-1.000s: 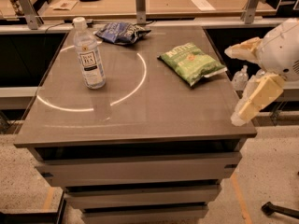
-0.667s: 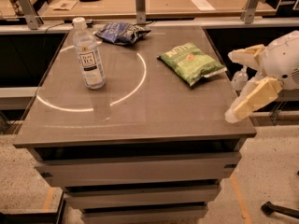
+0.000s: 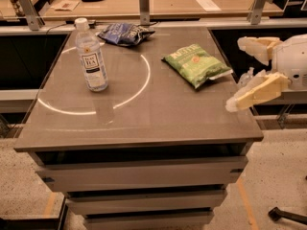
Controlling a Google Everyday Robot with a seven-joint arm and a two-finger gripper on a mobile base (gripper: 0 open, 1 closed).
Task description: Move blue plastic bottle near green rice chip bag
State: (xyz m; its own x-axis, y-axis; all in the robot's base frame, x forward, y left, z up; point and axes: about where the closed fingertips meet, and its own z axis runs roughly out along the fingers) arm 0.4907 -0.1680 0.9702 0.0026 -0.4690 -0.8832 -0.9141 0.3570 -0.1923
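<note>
Camera view: gripper [image 3: 235,74] spread apart at table [image 3: 144,128] rt edge; blue plastic bottle [image 3: 91,56] upright at table's left middle.

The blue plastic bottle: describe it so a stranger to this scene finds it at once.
On the grey table, look to the left, opposite the open tool off the right edge. The bottle stands upright there, beside the dark blue chip bag. It alone is tall and clear, with a white cap and a "TEA" label; the green bag lies flat.
</note>
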